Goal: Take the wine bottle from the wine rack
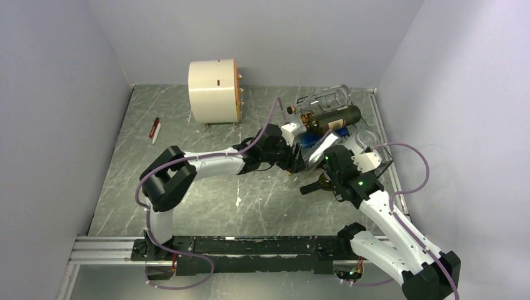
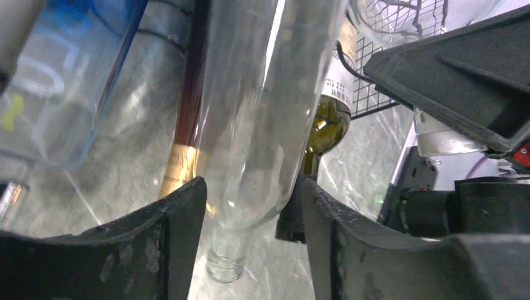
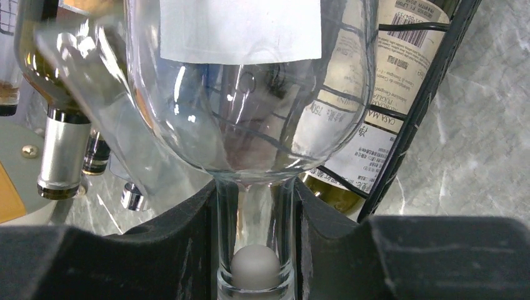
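The black wire-mesh wine rack (image 1: 382, 157) stands at the right rear with several bottles in and on it. My right gripper (image 3: 256, 234) is shut on the neck of a clear glass wine bottle (image 3: 250, 94) with a white label, a pale stopper in its mouth. In the top view that gripper (image 1: 334, 164) sits at the rack's front. My left gripper (image 2: 253, 231) is open, its fingers (image 2: 181, 237) either side of another clear bottle (image 2: 256, 112), neck pointing down. It sits left of the rack (image 1: 295, 161). Rack mesh shows in both wrist views (image 2: 375, 87) (image 3: 428, 94).
A dark labelled bottle (image 1: 334, 117) and a clear bottle (image 1: 325, 100) lie on top of the rack. A clear plastic box with blue edges (image 2: 56, 81) and a green bottle (image 2: 325, 125) lie close by. A cream drum (image 1: 214, 90) stands at the back; a red pen and a white pen (image 1: 154, 129) lie left.
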### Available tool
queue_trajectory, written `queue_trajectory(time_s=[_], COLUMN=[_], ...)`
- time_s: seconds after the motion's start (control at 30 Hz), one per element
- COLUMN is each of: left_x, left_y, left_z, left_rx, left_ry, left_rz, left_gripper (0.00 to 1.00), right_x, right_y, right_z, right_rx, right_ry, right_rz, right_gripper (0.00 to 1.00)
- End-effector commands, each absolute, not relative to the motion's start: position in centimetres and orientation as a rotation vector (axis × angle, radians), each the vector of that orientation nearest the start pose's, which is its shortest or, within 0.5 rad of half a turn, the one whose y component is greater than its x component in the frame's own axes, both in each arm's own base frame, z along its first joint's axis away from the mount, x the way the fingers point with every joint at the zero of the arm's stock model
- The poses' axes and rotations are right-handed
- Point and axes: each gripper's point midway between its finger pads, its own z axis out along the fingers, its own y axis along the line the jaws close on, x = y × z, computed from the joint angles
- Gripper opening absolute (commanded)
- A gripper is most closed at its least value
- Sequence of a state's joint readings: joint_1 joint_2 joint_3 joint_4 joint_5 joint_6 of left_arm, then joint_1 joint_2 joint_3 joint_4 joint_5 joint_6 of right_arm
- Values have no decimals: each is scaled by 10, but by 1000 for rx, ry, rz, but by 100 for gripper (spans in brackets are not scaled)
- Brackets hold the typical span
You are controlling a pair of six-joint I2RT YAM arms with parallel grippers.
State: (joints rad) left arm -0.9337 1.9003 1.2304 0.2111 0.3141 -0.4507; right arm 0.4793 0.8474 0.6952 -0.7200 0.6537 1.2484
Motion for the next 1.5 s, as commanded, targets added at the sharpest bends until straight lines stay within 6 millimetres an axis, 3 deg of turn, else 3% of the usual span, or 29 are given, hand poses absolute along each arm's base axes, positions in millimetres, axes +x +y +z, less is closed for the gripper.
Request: queue_trajectory(time_s=[0.0, 0.1, 0.23, 0.4, 0.57, 0.73, 0.87, 0.97, 1.13, 1.47], left_x=[258, 268, 273, 264, 262, 273, 282, 282, 272, 256], left_y=[-494, -492, -492, -492, -496, -498, -495, -492, -484, -474], left_z=[136, 124, 107, 103, 87, 76, 71, 71, 79, 134], left_rx=[803, 787, 806, 852, 893, 884, 888, 905, 915, 888], left_ry=[1996, 2014, 2045, 2030, 2054, 2062, 2073, 2065, 2067, 2014], left_rz=[-1166, -1095, -1032, -978, -849, -755, -652, -611, -646, -751], left_gripper=[51, 43, 48, 72, 85, 85, 70, 62, 77, 91], right_x=[254, 255, 258, 255, 252, 253, 252, 251, 249, 247], right_y=[40, 39, 41, 37, 29, 30, 30, 29, 26, 24], right_z=[163, 165, 165, 164, 159, 158, 160, 163, 173, 207], right_rx=[1076, 1072, 1056, 1015, 1016, 1005, 1005, 1009, 989, 923], right_ry=[1869, 1866, 1877, 1898, 1908, 1920, 1925, 1931, 1943, 1927], right_rz=[149, 142, 133, 85, 14, 7, 5, -9, -39, -16], right_gripper=[33, 33, 33, 37, 59, 69, 80, 89, 96, 99])
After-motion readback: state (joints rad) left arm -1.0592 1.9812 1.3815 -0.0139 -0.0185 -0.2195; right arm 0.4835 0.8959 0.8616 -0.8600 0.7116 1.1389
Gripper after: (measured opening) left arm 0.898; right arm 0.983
